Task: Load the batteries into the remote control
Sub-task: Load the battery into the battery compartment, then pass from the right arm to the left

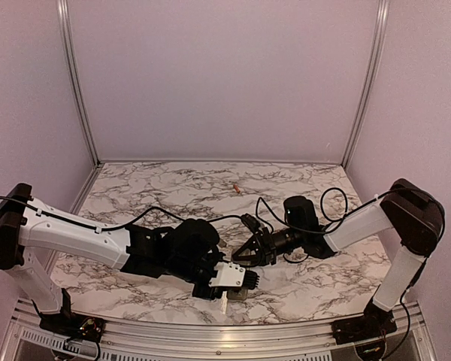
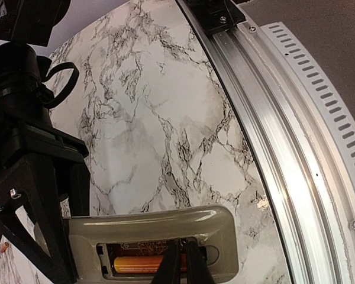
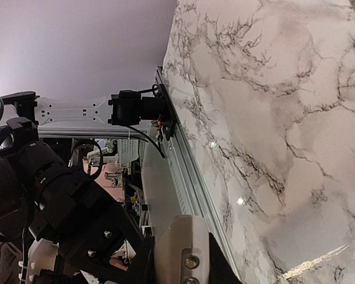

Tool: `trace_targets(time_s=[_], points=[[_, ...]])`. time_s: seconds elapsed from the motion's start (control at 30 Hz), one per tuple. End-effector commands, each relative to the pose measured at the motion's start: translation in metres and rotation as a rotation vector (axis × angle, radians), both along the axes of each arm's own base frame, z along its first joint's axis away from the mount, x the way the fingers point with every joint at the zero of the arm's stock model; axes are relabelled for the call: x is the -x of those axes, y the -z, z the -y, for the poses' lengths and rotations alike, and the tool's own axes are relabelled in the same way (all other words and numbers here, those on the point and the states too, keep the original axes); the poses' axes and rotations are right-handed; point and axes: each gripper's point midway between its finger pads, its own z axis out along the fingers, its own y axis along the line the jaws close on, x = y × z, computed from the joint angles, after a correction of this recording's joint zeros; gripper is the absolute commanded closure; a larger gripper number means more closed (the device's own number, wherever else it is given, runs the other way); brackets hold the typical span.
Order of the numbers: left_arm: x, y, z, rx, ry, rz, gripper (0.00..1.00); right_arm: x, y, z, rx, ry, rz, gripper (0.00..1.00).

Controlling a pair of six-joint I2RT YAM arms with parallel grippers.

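The remote control (image 2: 154,228) is held grey back up, its battery recess open. One orange battery (image 2: 136,264) lies in the recess. My left gripper (image 2: 181,266) is shut, its thin black tips resting on the battery's right end. My right gripper (image 3: 180,260) is shut on the remote (image 3: 177,236), and its black fingers (image 2: 44,236) clamp the remote's left part. In the top view both grippers, left (image 1: 248,280) and right (image 1: 242,259), meet over the remote (image 1: 239,293) near the front edge. A second battery (image 1: 236,188) lies far back on the table.
The marble table (image 1: 173,188) is walled by white panels on three sides. An aluminium rail (image 2: 284,154) runs along the front edge close to the remote. Black cables (image 1: 331,203) loop beside the right arm.
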Motion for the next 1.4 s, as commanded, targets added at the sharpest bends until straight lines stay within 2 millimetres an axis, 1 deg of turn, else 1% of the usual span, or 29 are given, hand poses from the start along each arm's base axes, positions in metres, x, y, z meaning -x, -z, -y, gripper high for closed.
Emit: trace_targets(time_s=[0.0,0.23,0.3,0.33,0.4,0.5,0.57,0.63,0.67,0.73,0.77,0.8,0.87,0.9,0.93,1.0,1.07,1.13,1.23,1.37], points=[[-0.014,0.027,-0.014,-0.109,-0.059,-0.024,0.96,0.009,-0.032,-0.007,-0.074,-0.060,0.047,1.00],[-0.023,0.044,-0.029,-0.182,-0.112,-0.060,0.97,0.010,-0.037,-0.007,-0.085,-0.062,0.059,1.00],[-0.023,0.041,-0.029,-0.171,-0.118,-0.061,0.95,0.009,-0.037,-0.007,-0.085,-0.058,0.067,1.00],[-0.024,0.035,-0.027,-0.153,-0.123,-0.062,0.93,0.008,-0.037,-0.007,-0.082,-0.054,0.071,1.00],[-0.025,0.016,-0.019,-0.093,-0.135,-0.069,0.89,0.005,-0.033,-0.008,-0.070,-0.040,0.077,1.00],[-0.025,-0.020,-0.009,0.018,-0.151,-0.060,0.81,0.001,-0.030,-0.008,-0.060,-0.022,0.083,1.00],[-0.024,-0.047,-0.005,0.101,-0.162,-0.051,0.72,-0.005,-0.028,-0.007,-0.049,0.000,0.094,1.00],[-0.025,-0.076,-0.005,0.192,-0.183,-0.048,0.64,-0.012,-0.027,-0.004,-0.040,0.020,0.111,1.00],[-0.026,-0.091,-0.007,0.244,-0.205,-0.052,0.58,-0.015,-0.026,-0.003,-0.036,0.033,0.123,1.00],[-0.036,-0.117,-0.013,0.350,-0.292,-0.057,0.49,-0.023,-0.028,-0.001,-0.032,0.058,0.146,1.00],[-0.040,-0.127,-0.017,0.396,-0.341,-0.078,0.41,-0.026,-0.031,0.000,-0.037,0.067,0.161,1.00],[-0.048,-0.133,-0.023,0.437,-0.412,-0.093,0.33,-0.029,-0.033,0.000,-0.039,0.079,0.173,1.00],[-0.060,-0.137,-0.033,0.491,-0.545,-0.177,0.20,-0.035,-0.038,0.001,-0.040,0.099,0.204,1.00],[-0.065,-0.137,-0.036,0.506,-0.601,-0.221,0.10,-0.038,-0.042,0.001,-0.044,0.110,0.225,1.00],[-0.068,-0.134,-0.037,0.514,-0.648,-0.276,0.05,-0.041,-0.046,0.001,-0.048,0.122,0.241,1.00],[-0.074,-0.123,-0.038,0.497,-0.738,-0.351,0.04,-0.045,-0.054,0.001,-0.055,0.145,0.278,1.00],[-0.075,-0.111,-0.035,0.458,-0.784,-0.407,0.05,-0.051,-0.060,0.001,-0.053,0.168,0.309,1.00],[-0.074,-0.098,-0.031,0.430,-0.808,-0.463,0.09,-0.054,-0.066,0.001,-0.056,0.182,0.333,1.00],[-0.070,-0.080,-0.027,0.410,-0.829,-0.536,0.18,-0.057,-0.075,-0.001,-0.071,0.185,0.351,1.00],[-0.073,-0.066,-0.024,0.391,-0.869,-0.577,0.31,-0.057,-0.081,-0.003,-0.084,0.178,0.360,1.00]])
